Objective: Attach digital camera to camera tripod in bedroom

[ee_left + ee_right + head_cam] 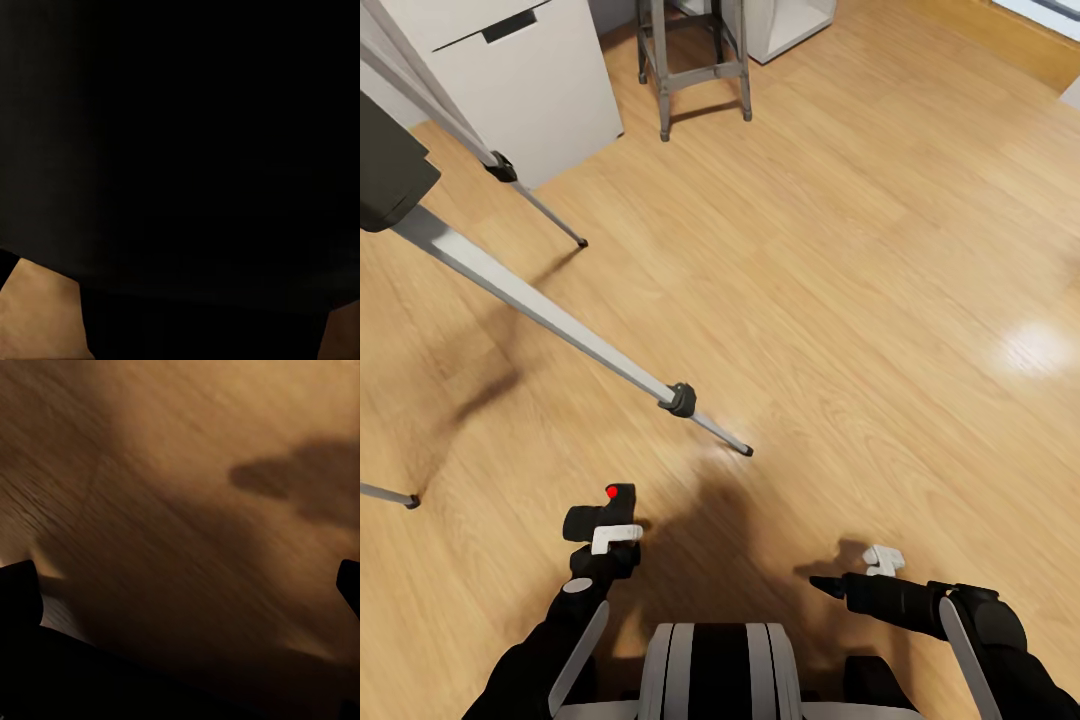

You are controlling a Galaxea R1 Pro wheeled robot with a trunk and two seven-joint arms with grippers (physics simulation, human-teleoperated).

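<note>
Left gripper (603, 530) clamps the digital camera (600, 518); right gripper (828, 584) hangs empty, its fingers apart.

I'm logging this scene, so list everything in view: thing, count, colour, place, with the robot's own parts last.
camera tripod: one, silver legs with black joints and black head, left, legs spread over the floor.
digital camera: one, black with a red button, in the left gripper.
stool: one, grey metal, top centre.
cabinet: one, white, top left, behind a tripod leg.
floor: light wood.
left gripper: one, black with white part, lower left, shut on the digital camera.
right gripper: one, black, lower right, holding nothing; its fingers stand apart in the right wrist view.
trunk: black and white, bottom centre.
</note>
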